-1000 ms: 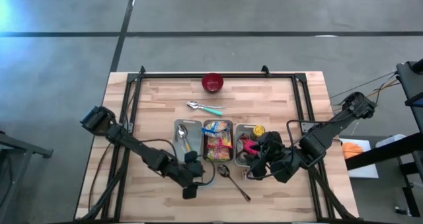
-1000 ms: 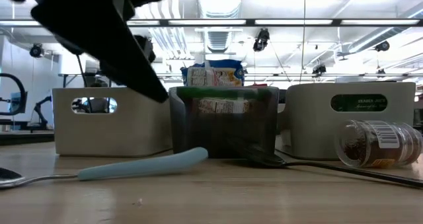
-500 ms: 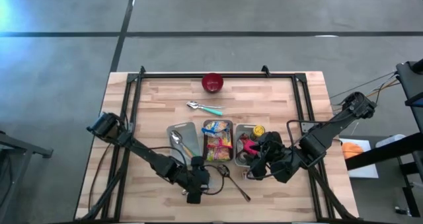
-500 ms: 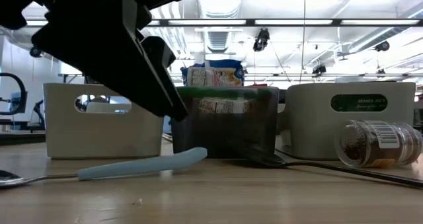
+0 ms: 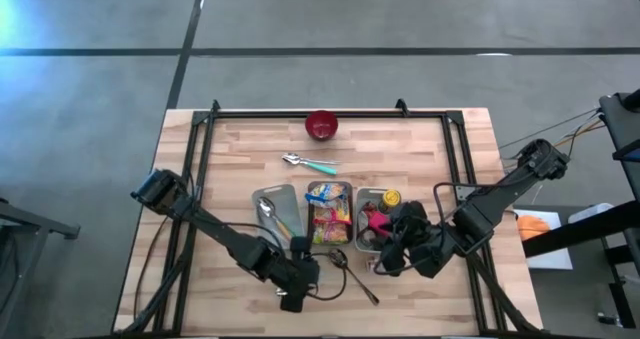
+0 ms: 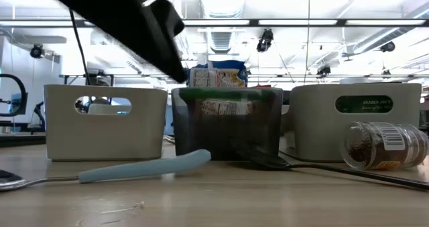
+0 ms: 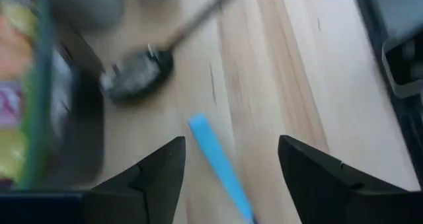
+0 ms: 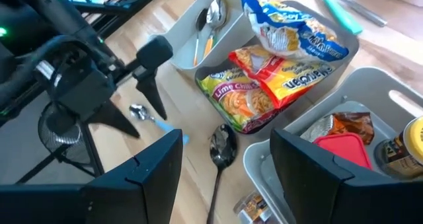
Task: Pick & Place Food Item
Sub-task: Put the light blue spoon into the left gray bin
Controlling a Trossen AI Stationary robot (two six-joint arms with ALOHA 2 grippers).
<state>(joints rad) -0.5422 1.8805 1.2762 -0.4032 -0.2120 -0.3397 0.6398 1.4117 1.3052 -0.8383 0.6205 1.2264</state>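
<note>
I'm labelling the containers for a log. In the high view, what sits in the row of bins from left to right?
Grey bin with spoons → middle bin of noodle packets → right bin with the red item and yellow-lidded jar, where the right tool hovers at its near edge.

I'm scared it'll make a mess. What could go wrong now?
The left arm's open jaws hang over the blue-handled metal spoon, so they might grab cutlery, not food. The dark metal spoon lies close by and could get knocked. The right arm waits, jaws open, near the noodle packets; reaching there, the arms might bump.
</note>
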